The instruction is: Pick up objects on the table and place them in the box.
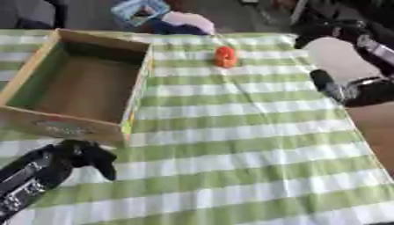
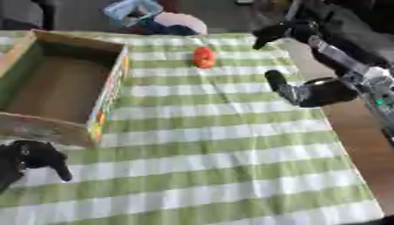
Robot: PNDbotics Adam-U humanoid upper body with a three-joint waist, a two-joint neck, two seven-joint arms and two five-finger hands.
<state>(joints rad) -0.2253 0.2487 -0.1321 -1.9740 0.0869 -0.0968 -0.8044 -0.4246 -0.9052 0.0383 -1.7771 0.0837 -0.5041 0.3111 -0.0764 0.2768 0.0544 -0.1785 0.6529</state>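
A small orange object [image 1: 224, 57] stands on the green-and-white striped cloth [image 1: 246, 145] near the table's far edge. An open cardboard box [image 1: 46, 118] sits at the left, and nothing shows inside it. My right hand [image 2: 296, 92] comes in from the right and hovers over the cloth, below and to the right of the orange object and apart from it. Its fingers point up-left and hold nothing. My left hand [image 1: 91, 157] hangs at the lower left, just in front of the box's near wall, with relaxed fingers drooping and nothing in them.
Beyond the table's far edge lie a pale blue basket [image 1: 138, 11] and a white rounded thing [image 1: 188, 21]. A bare brown surface [image 1: 377, 127] runs along the cloth's right edge. My right arm [image 2: 346, 57] crosses the upper right corner.
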